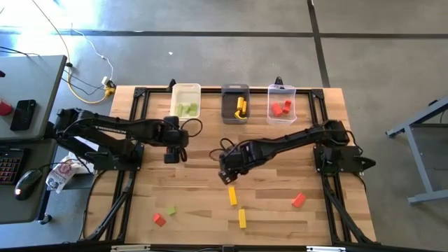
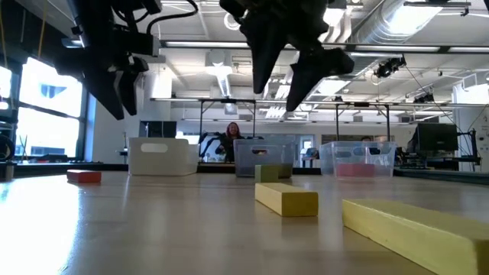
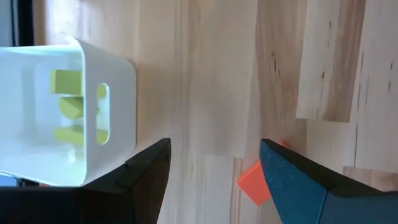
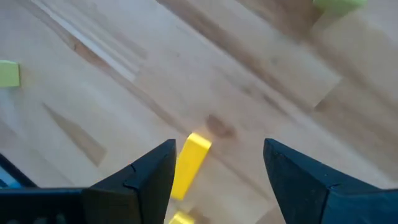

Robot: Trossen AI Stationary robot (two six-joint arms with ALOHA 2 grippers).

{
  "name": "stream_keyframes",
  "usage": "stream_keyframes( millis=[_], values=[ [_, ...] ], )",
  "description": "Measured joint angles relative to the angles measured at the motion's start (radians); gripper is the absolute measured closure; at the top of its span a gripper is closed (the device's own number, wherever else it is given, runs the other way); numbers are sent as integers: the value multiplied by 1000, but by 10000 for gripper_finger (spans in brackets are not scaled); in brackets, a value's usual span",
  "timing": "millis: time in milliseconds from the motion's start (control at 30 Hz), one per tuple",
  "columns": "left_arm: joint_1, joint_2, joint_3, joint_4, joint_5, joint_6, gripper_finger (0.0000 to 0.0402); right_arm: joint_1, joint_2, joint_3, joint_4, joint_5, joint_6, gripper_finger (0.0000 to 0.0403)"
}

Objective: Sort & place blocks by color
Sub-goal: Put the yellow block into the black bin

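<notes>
Yellow bar block point(image 4: 188, 163) on pale wood table point(image 4: 261, 81); right tool point(image 4: 219, 180) apart, empty; left tool point(image 3: 214, 177) apart, seemingly empty.

Bright, uneven light. Low view: ceiling strip lights point(image 2: 229, 72) and window point(image 2: 46, 107) glaring at left; arms backlit, near-black silhouettes. Nearest yellow block point(image 2: 416, 225) soft, out of focus; background room hazy. High view: sunlit streaks on floor point(image 1: 42, 28), soft shadows on desk point(image 1: 280, 213). Right wrist view: motion blur across wood grain. Left wrist view: white bin point(image 3: 68, 112) slightly overexposed.
</notes>
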Motion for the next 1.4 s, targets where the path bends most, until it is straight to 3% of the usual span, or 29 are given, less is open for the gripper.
stream_keyframes(
  millis=[233,567,1400],
  values=[
    [0,-104,0,-27,4,-53,170,61,0,0,12,44,148,174],
    [0,-211,1,-20,4,-170,170,136,0,0,62,95,232,174],
    [0,-231,1,-14,4,-203,170,170,157,-1,170,39,241,174]
  ],
)
